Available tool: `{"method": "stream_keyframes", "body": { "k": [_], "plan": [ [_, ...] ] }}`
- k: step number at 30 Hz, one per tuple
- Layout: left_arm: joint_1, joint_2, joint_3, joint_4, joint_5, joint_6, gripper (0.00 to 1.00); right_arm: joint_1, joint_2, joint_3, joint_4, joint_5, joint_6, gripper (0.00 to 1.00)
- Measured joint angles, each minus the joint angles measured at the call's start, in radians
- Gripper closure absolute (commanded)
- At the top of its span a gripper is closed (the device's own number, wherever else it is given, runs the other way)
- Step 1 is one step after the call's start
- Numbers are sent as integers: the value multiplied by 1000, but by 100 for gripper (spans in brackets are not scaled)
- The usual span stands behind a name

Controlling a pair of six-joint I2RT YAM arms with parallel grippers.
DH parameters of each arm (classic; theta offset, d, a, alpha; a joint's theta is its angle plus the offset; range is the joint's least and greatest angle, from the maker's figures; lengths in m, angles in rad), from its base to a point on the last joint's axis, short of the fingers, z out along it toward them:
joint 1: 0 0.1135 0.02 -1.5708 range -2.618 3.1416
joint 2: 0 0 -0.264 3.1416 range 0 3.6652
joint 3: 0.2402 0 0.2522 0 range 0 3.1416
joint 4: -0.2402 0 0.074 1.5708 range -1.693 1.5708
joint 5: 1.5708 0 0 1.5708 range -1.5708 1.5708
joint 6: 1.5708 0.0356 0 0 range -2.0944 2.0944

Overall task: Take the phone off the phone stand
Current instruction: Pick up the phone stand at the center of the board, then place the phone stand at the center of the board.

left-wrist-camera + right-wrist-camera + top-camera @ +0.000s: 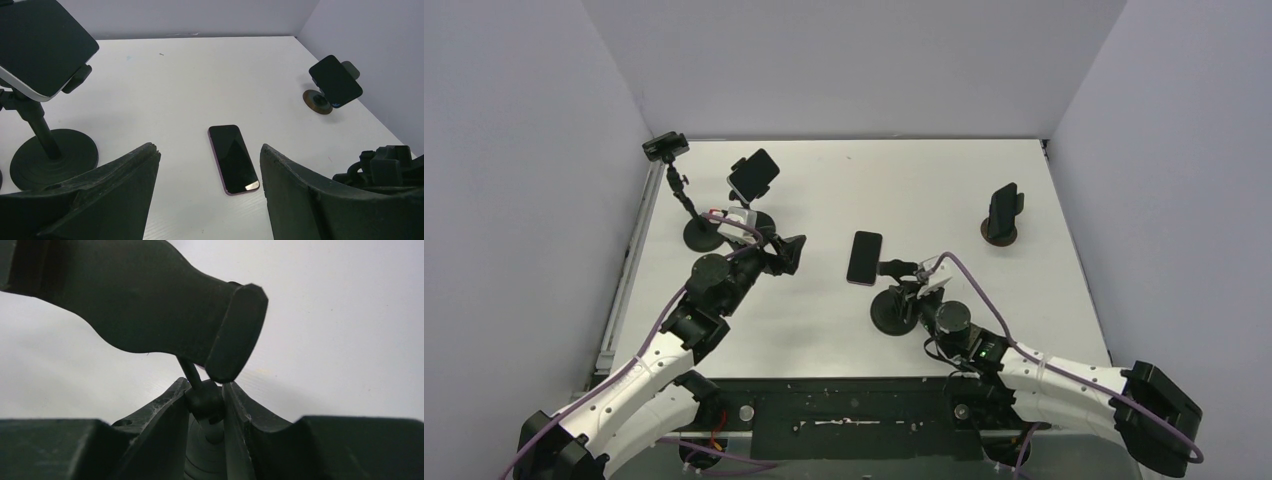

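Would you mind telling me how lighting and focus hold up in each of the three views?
Top view: even light, soft shadows, everything sharp. Left wrist: a small glare on the phone, at its near corner; fingers dark. Right wrist: the stand looms close, nearly a silhouette against the bright table.

Overhead camera: fixed high behind the arm bases (704, 390), tilted down, takes in the whole worktop (944, 180). Left wrist camera: low, looking forward over the left pincer (209, 150) toward the far right corner; the flat phone (233, 158) shows in both these views. Right wrist camera: very close, right pincer (205, 390) and stand (150, 300) filling the frame.
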Motion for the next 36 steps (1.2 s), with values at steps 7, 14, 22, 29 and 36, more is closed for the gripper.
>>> {"method": "stream_keyframes", "body": {
  "k": [7, 14, 22, 29, 36],
  "plan": [
    [-8, -1, 0, 0, 0, 3, 29, 1, -110, 42, -179, 3, -24, 100],
    [-8, -7, 0, 0, 0, 5, 29, -1, -112, 276, -316, 34, -93, 100],
    [-11, -26, 0, 0, 0, 5, 29, -159, 139, 434, -225, 68, -124, 100],
    [-20, -34, 0, -1, -3, 5, 30, -360, 502, 539, -63, 89, -106, 100],
    [-34, -59, -5, -2, -24, 6, 30, -436, 837, 761, 89, 81, -107, 100]
  ]
}}
